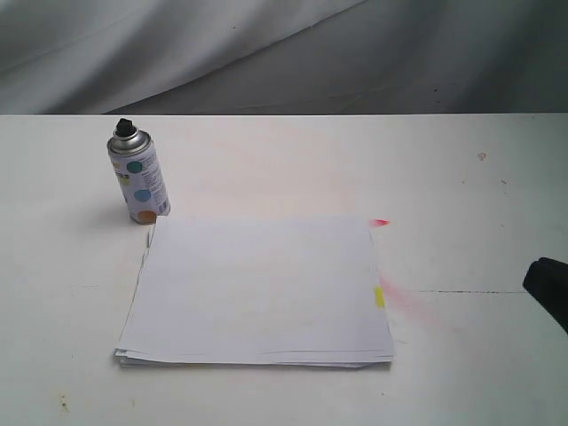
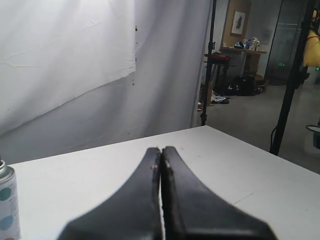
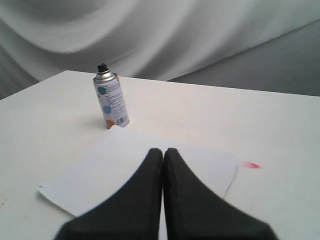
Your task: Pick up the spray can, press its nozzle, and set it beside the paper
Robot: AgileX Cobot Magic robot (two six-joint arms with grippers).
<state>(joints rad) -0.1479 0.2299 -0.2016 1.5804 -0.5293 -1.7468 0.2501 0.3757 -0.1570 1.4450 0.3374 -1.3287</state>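
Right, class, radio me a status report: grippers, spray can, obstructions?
Left gripper shut, empty. Right gripper shut, empty. Small silver-shouldered, dotted-label spray can upright, untouched, beside white paper stack, far-left corner. Nothing blocking it.

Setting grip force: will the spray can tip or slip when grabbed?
The spray can stands upright, tall and narrow, so a high push would likely tip it; on its side it may roll. Its smooth printed wall probably slips under light grip. It looks metal, so likely rigid.
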